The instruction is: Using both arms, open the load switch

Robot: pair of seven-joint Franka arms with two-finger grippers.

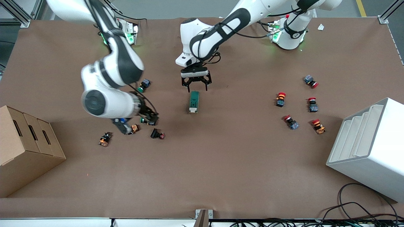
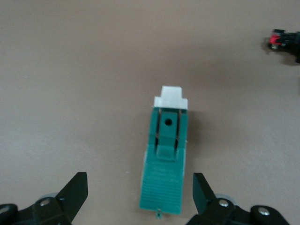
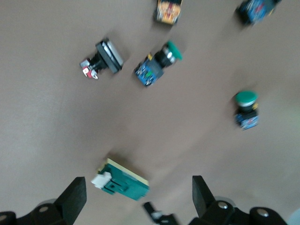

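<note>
Brown paper-covered table point(image 1: 221, 164) under even light, cardboard box point(image 1: 25, 148) at the right arm's end, white stepped bin point(image 1: 372, 145) at the left arm's end, black cables point(image 1: 353, 205) trailing nearest the front camera, grey floor point(image 1: 176, 8) farthest from it.

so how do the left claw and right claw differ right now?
The left claw hangs over the load switch, straddling its green end; the right claw is over the push-buttons toward the right arm's end of the table, with a green-capped button nearby. In the front view the left claw points down at a slant, and the right claw comes in tilted from the side. Both are open and hold nothing.
</note>
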